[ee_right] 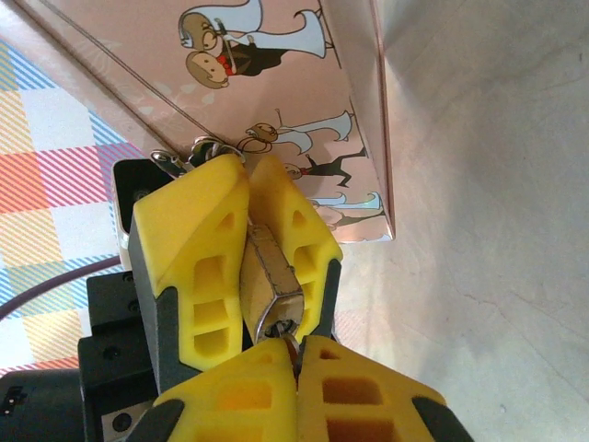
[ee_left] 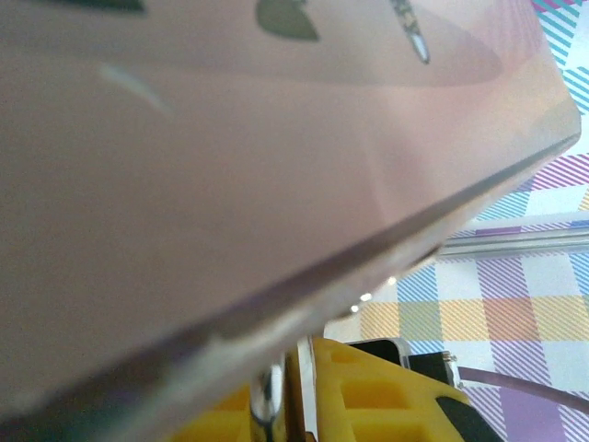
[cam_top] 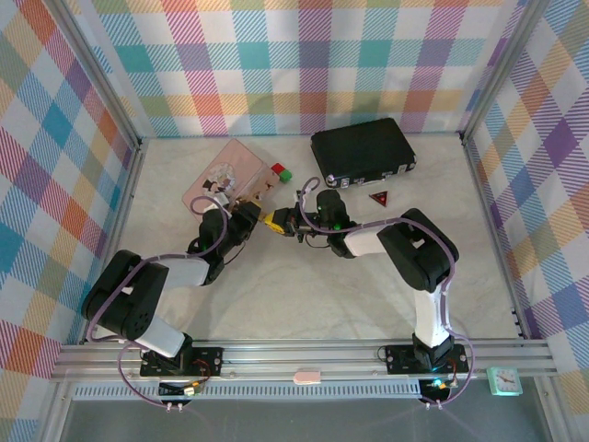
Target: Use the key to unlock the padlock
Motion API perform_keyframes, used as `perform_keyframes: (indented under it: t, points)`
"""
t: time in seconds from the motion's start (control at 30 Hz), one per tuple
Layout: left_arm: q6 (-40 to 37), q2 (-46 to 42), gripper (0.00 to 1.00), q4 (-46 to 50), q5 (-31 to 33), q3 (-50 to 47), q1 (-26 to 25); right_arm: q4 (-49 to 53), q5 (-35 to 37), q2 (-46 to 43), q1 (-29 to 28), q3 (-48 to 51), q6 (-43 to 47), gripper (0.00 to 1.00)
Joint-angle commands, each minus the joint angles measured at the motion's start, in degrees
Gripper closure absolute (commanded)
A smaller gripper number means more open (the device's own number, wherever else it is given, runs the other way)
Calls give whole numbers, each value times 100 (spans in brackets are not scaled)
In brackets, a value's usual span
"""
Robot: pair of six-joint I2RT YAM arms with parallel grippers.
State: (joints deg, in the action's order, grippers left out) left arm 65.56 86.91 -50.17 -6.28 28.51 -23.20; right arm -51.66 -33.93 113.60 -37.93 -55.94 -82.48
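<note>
The brass padlock (ee_right: 271,276) is clamped between the yellow fingers (ee_right: 193,267) of my left gripper (ee_right: 247,180), keyhole end facing the right wrist camera. My right gripper (ee_right: 296,348) is shut on the thin key (ee_right: 294,339), whose tip sits at the keyhole. In the top view the left gripper (cam_top: 260,215) and right gripper (cam_top: 288,224) meet tip to tip beside the pink tin (cam_top: 225,180). In the left wrist view the left gripper (ee_left: 290,405) is shut and the padlock's silver shackle (ee_left: 267,405) shows between its fingers, under the tin (ee_left: 230,166).
A black case (cam_top: 362,150) lies at the back right. Red cube (cam_top: 277,168) and green cube (cam_top: 286,175) sit between tin and case. A small red triangle (cam_top: 378,197) lies in front of the case. The tin is very close to both grippers.
</note>
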Motion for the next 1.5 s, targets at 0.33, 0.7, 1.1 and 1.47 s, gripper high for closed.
perform_keyframes:
  t: [0.33,0.7,1.1,1.47]
  points:
    - [-608,965,100,-2745,-410,-276,-312,-2903,744,334,14,-555,-4595,100]
    - [-1164,1340,100,-2787,-230,-246,-368,-2908,1973,337,-452,-1063,-6091,100]
    - [-1103,1392,100,-2710,-65,-275,-265,-2896,1522,749,-302,-1073,-5450,100]
    - [-764,257,100,-807,499,-95,-267,-2893,1231,876,7,-411,-3516,71]
